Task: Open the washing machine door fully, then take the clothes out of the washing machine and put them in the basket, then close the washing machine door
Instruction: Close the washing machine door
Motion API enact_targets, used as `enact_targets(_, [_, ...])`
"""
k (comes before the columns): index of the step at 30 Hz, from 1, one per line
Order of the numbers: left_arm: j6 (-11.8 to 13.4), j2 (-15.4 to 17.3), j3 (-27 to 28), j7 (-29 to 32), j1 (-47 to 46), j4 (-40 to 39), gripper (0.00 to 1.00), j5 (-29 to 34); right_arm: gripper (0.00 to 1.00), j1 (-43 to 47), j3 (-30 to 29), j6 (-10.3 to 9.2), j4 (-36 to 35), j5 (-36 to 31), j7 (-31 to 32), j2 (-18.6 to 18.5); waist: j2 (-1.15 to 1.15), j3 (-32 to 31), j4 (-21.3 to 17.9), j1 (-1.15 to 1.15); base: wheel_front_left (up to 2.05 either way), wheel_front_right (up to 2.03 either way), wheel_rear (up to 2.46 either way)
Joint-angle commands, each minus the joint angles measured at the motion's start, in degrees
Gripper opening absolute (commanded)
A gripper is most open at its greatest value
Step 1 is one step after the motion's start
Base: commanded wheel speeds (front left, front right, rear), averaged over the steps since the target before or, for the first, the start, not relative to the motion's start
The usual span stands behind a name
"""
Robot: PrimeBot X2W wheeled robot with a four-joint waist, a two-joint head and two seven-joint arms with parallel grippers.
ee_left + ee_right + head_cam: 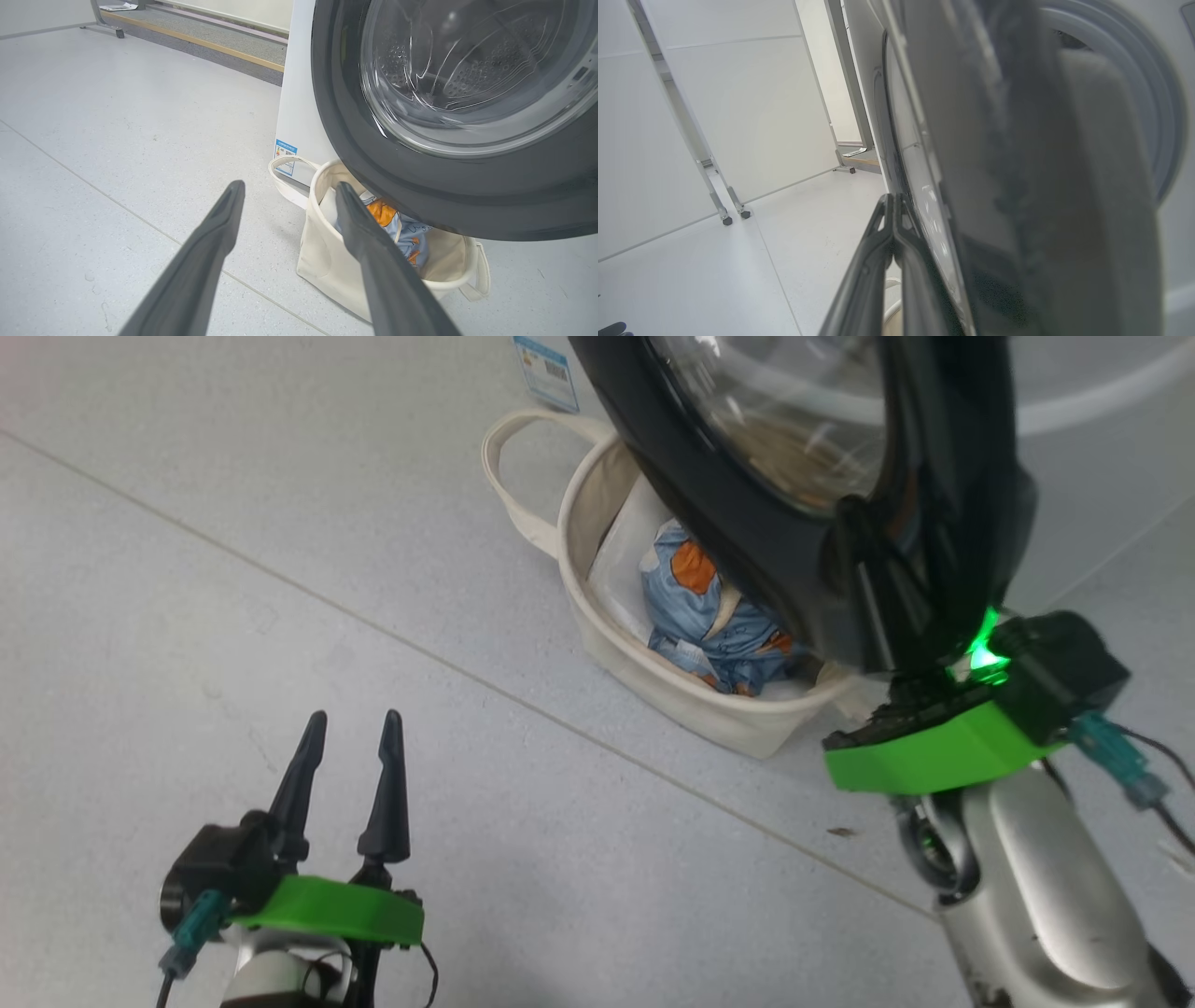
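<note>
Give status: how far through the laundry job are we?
Done: the clothes lie in the basket. In hand: the right gripper, fingers shut, sits by the outer face of the washing machine door, which stands ajar over the basket; contact is unclear. The left gripper hangs open above the floor. Left: swing the door shut on the washing machine.
</note>
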Motion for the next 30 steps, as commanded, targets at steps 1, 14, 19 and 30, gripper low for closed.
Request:
enact_targets(1, [0.49, 0.61, 1.39, -0.51, -1.43, -1.58, 1.00, -0.34, 0.00, -2.59, 0.55, 0.05, -2.67, 0.07, -0.25, 0.24, 0.00, 1.31, 0.24, 0.00, 0.00, 0.00, 0.00])
enact_targets(14, [1.47, 0.60, -1.09, -0.51, -4.05, -1.13, 1.00, -1.99, 0.00, -6.77, -5.27, 0.05, -5.40, 0.11, -0.25, -2.02, 0.00, 5.16, 0.59, 0.00, 0.00, 0.00, 0.00])
enact_targets(19, [1.73, 0.60, -1.69, -0.51, -5.06, -1.16, 1.00, -1.98, 0.00, -9.55, -7.13, 0.05, -5.67, -0.12, -0.25, -3.49, 0.00, 6.59, 0.67, 0.00, 0.00, 0.00, 0.00])
enact_targets(30, [2.48, 0.60, -3.17, -0.51, -5.93, -0.77, 1.00, -2.56, 0.00, -13.23, -10.67, 0.05, -7.18, -0.12, -0.25, -4.89, 0.00, 7.93, 1.04, 0.00, 0.00, 0.00, 0.00])
